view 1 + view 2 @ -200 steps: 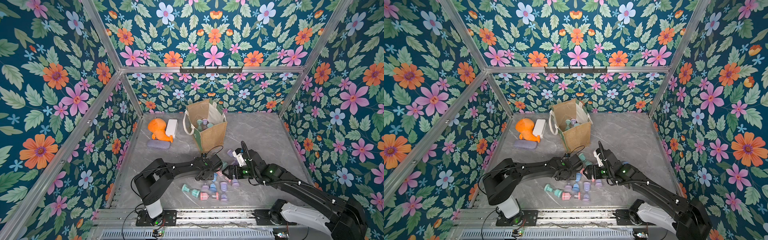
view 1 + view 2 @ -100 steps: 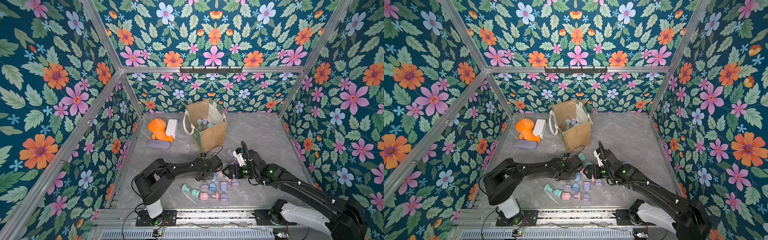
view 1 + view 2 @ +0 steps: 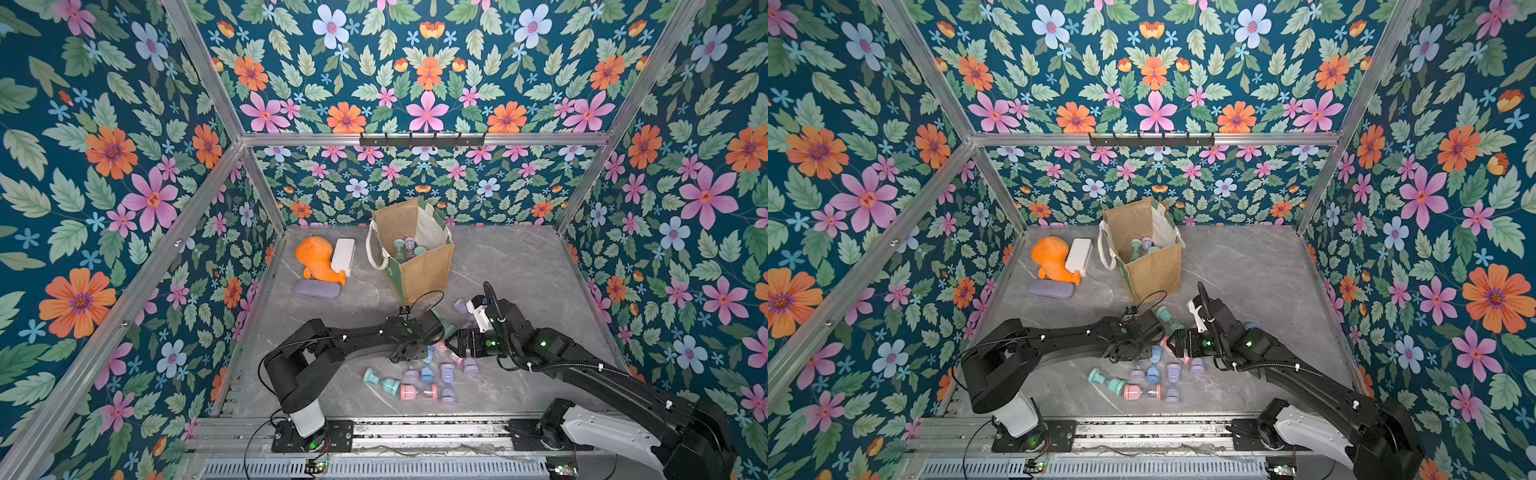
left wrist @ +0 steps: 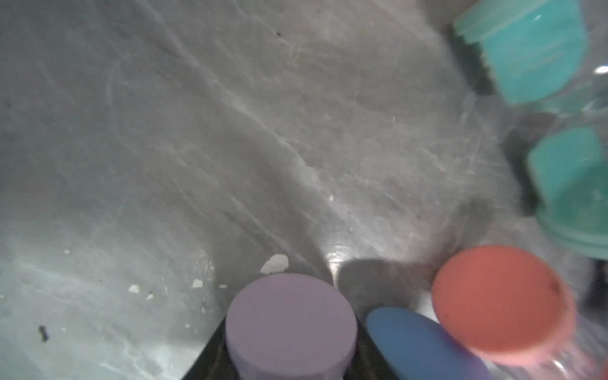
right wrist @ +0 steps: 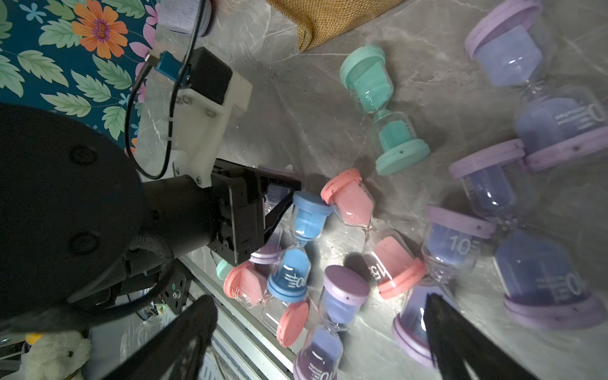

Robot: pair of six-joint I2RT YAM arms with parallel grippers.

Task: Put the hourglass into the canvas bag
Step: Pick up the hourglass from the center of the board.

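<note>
lilac hourglass (image 4: 291,325): lies among loose hourglasses (image 3: 424,374) near front edge of surface (image 3: 519,270), about midway along. looks light, rigid. glass bulbs likely brittle, slick, prone to roll; best taken across bulb beside cap, gentle squeeze. canvas bag (image 3: 419,274) upright toward back edge, some hourglasses already inside. left pincer (image 5: 285,194) closed around lilac hourglass. right pincer (image 5: 319,306) spread wide, empty, above cluster.

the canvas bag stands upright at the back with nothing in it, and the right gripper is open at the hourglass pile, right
The canvas bag is not empty: both top views show a few hourglasses inside it. It does stand upright at the back, and the right gripper is open at the pile.
</note>
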